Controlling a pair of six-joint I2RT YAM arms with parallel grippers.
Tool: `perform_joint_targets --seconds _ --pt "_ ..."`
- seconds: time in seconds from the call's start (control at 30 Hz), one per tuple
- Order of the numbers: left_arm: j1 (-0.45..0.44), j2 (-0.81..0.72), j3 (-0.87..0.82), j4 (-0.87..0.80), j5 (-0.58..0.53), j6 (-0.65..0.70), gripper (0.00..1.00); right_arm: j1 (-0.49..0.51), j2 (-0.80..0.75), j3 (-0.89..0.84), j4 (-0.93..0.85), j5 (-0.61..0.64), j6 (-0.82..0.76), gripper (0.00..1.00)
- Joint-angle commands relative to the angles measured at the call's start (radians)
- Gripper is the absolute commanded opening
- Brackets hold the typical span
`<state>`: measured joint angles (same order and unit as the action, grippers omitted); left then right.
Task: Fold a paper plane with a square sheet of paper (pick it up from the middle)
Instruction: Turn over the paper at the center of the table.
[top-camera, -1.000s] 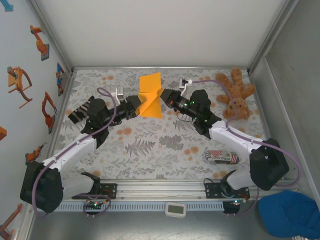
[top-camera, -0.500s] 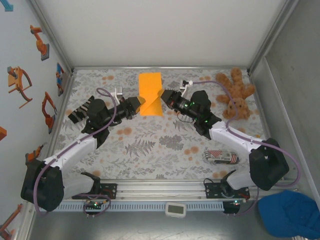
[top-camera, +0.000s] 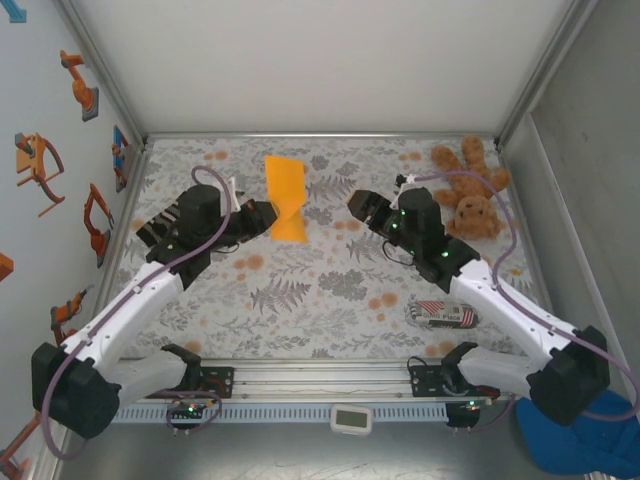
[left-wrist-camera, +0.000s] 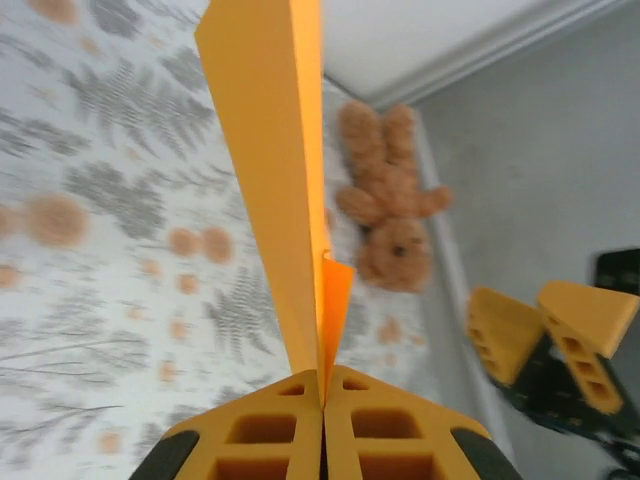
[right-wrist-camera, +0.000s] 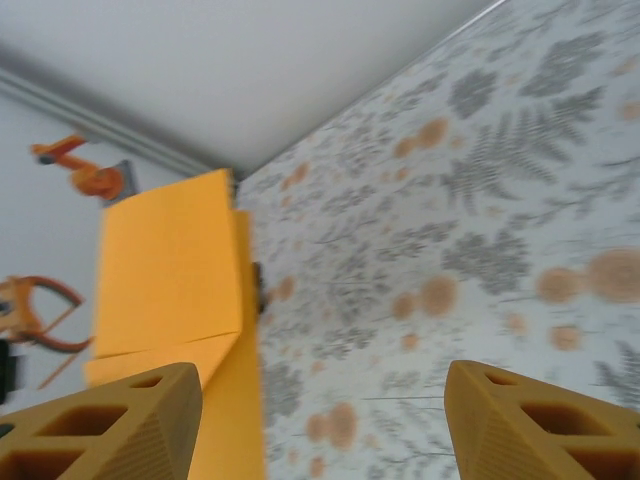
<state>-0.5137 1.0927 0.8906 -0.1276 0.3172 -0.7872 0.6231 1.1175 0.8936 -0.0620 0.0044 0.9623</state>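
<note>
I have my left gripper (top-camera: 262, 217) clamped shut on the folded bright-orange paper sheet (top-camera: 284, 198), held off the floral-patterned table (top-camera: 300, 300), far and left of centre. My right gripper (top-camera: 358, 204) stands wide open and empty, apart on its right.

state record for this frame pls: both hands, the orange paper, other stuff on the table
orange paper: folded and creased, not yet a pointed dart
left hand: shut on the paper's left edge
right hand: open, apart from the paper, to its right
teddy: lying at the far right corner of the table
striped packet: lying at the near right of the table
</note>
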Motion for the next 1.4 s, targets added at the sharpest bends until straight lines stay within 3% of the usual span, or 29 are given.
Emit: perform_joint_targets --seconds 0.0,0.27,0.47,0.6,0.73,0.9,1.17,1.37 --pt "-0.055 0.014 0.096 -0.392 -0.355 0.264 0.07 -0.005 -0.042 0.037 -0.226 0.188 -0.094 0.65" --pt "-0.189 0.218 0.23 -0.648 -0.899 0.354 0.09 -0.005 -0.082 0.047 -0.372 0.354 -0.102 0.64" --pt "-0.274 0.439 0.307 -0.709 -1.096 0.338 0.1 -0.005 -0.082 0.044 -0.395 0.385 -0.088 0.63" --pt "-0.324 0.604 0.38 -0.743 -1.156 0.305 0.1 -0.005 -0.089 0.035 -0.409 0.401 -0.073 0.62" --pt "-0.351 0.746 0.434 -0.724 -1.064 0.274 0.11 -0.005 -0.106 0.011 -0.436 0.42 -0.036 0.61" --pt "-0.358 0.837 0.455 -0.628 -0.831 0.258 0.13 -0.005 -0.156 -0.059 -0.429 0.409 0.041 0.61" --pt "-0.344 0.836 0.451 -0.494 -0.486 0.237 0.42 -0.005 -0.18 -0.13 -0.424 0.379 0.091 0.6" --pt "-0.262 0.687 0.342 -0.336 -0.21 0.153 0.58 -0.005 -0.151 -0.136 -0.387 0.344 0.071 0.61"
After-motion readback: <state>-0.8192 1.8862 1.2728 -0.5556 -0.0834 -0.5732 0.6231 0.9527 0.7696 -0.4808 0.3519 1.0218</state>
